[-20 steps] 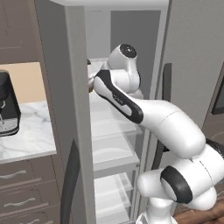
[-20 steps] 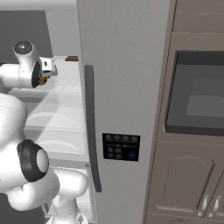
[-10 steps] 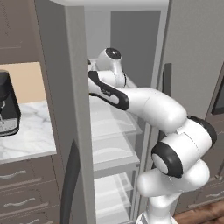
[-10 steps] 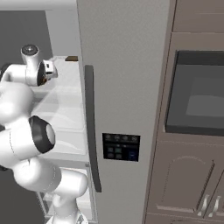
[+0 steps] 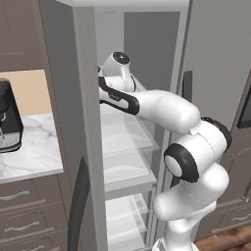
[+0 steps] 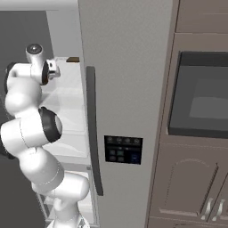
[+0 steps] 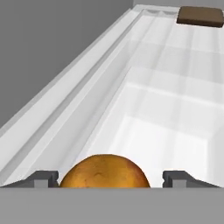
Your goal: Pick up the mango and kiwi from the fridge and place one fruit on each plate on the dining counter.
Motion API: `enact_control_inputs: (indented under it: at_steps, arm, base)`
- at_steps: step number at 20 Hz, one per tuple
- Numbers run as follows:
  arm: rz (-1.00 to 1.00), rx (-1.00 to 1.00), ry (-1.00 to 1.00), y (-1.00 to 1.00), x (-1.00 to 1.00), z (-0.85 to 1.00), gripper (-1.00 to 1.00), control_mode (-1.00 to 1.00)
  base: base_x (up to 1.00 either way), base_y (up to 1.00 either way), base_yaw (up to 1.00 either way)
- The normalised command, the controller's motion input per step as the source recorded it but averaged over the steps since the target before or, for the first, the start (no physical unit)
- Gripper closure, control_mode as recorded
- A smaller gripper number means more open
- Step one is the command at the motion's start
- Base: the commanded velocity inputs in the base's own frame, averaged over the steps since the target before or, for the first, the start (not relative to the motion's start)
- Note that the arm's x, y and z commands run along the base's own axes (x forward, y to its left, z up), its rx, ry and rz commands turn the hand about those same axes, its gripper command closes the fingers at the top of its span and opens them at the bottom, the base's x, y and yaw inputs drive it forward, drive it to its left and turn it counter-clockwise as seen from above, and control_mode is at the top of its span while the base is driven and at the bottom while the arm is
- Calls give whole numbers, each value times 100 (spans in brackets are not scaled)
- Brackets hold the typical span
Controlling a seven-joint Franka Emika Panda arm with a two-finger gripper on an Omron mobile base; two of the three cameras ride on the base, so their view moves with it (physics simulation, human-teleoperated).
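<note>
One fruit, the mango [image 7: 104, 171], is within reach on a shelf inside the fridge [image 5: 128, 139]; neither fruit looks delivered yet, so both placements on the plates seem left to do. The gripper [image 7: 111, 177] has its jaws spread wide, a finger on either side of the mango, not yet touching it.
</note>
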Motion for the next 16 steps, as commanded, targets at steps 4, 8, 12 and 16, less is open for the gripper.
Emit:
enact_control_inputs:
  at_steps: [4,8,12,16]
  arm:
    - [0,0,0,0,-18,-5,100,-100]
    - [0,-2,-4,1,-61,-1,100,-100]
    - [0,-7,-28,1,-100,16,100,-100]
    - [0,-2,-19,-4,-100,50,100,-100]
  base:
    - [0,0,0]
    - [0,0,0]
    - [0,0,0]
    - [0,0,0]
